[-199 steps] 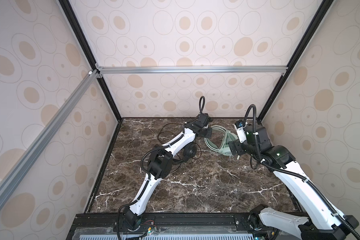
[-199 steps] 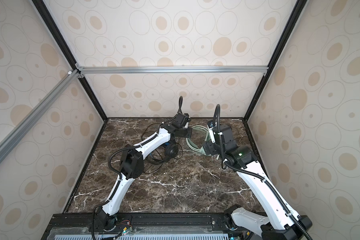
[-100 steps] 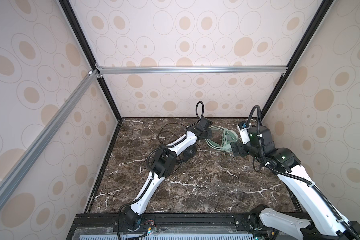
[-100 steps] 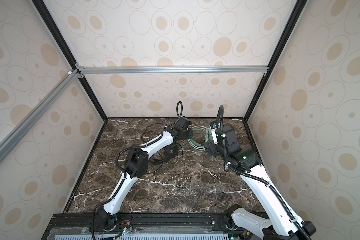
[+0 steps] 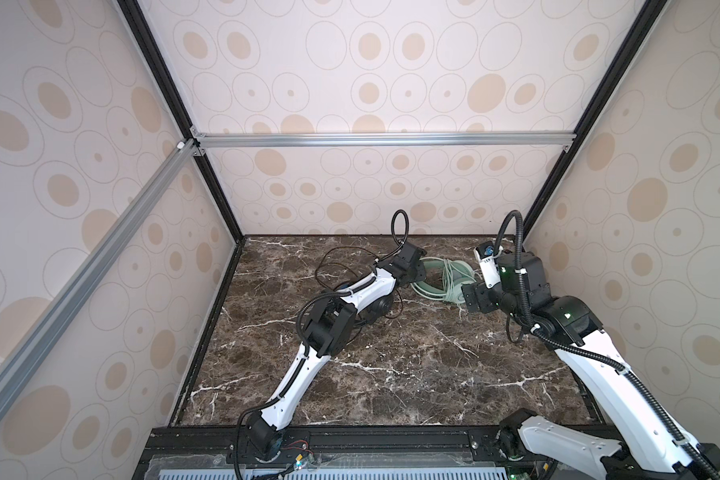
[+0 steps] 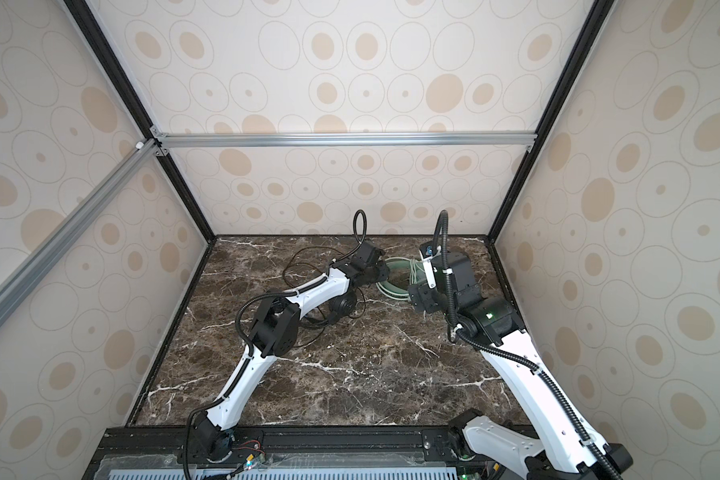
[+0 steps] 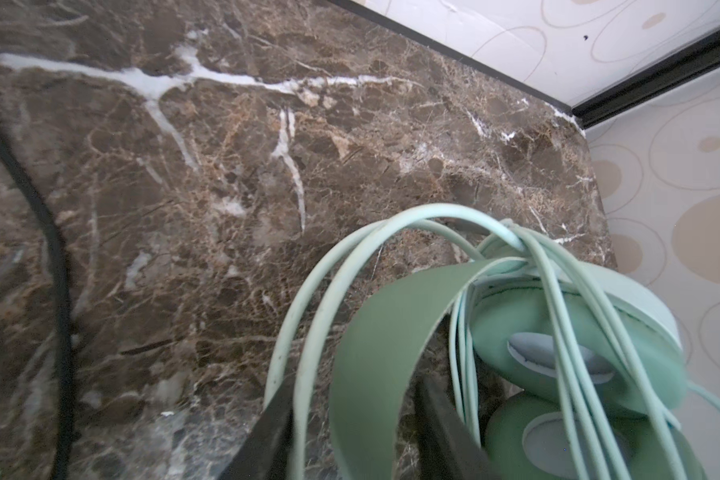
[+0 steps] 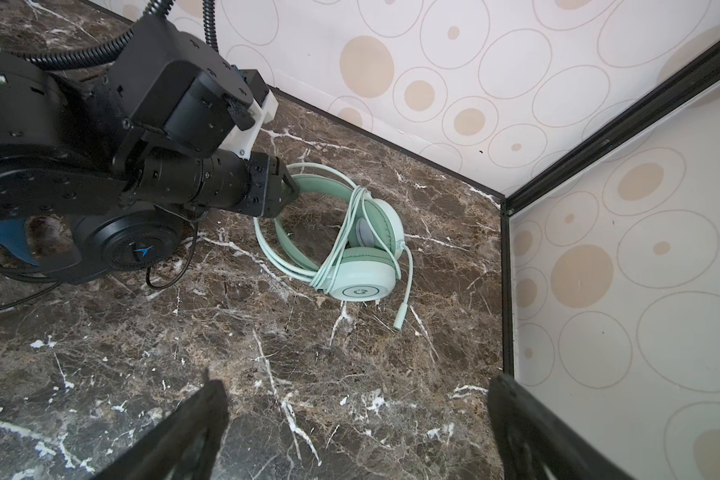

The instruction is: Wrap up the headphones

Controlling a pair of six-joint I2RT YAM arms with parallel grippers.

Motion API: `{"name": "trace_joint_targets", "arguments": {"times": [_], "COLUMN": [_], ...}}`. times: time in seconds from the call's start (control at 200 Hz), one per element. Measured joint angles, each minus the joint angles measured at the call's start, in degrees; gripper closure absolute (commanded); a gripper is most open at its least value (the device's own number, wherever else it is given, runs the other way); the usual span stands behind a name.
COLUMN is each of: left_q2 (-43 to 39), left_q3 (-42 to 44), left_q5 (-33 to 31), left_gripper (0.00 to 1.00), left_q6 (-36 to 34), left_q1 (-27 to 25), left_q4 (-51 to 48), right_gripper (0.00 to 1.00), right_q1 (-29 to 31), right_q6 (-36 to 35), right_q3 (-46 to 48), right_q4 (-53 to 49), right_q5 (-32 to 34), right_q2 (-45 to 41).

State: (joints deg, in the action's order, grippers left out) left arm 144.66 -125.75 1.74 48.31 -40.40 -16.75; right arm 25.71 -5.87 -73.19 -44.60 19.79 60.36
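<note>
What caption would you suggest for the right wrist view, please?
Left gripper open around the headband of the mint-green headphones; cord wound over the earcups, plug loose.

Mint-green headphones [image 8: 364, 286], black headphones [image 8: 134, 249] (blue inside), brown white-veined tabletop [image 8: 225, 353].

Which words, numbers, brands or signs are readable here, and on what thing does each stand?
No word or number can be read.
Green headphones: small mark inside a ring on the ear cup, too small to read.
Black headphones: white and blue arrow sign on the ear cup, no letters.
</note>
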Motion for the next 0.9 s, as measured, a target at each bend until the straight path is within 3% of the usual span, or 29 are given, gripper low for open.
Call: {"name": "trace_joint_targets", "arguments": {"times": [0.315,0.57,0.9], "left_q2": [-1.4,-6.9,-50.8], "left_q3": [0.0,-0.7,36.1], "left_q5": [-1.7,-4.9,-7.2], "left_gripper": [0.16,0.14,0.22], "left_q6": [-2.4,-8.4,-10.8], "left_q1": [-0.1,-0.3,0.8], "left_q4": [-1.2,-6.6,-5.6], "right_gripper": [0.0,0.0,0.0], "right_q1": [-0.1,-0.1,0.0], "right_q6": [-0.9,-1.3,-1.4], "right_q3": [0.0,0.0,0.4], "right_q4": [0.1,0.1,-0.3], "right_q5": [0.2,0.2,-1.6], "right_q2": [-0.1,-0.1,0.7]}}
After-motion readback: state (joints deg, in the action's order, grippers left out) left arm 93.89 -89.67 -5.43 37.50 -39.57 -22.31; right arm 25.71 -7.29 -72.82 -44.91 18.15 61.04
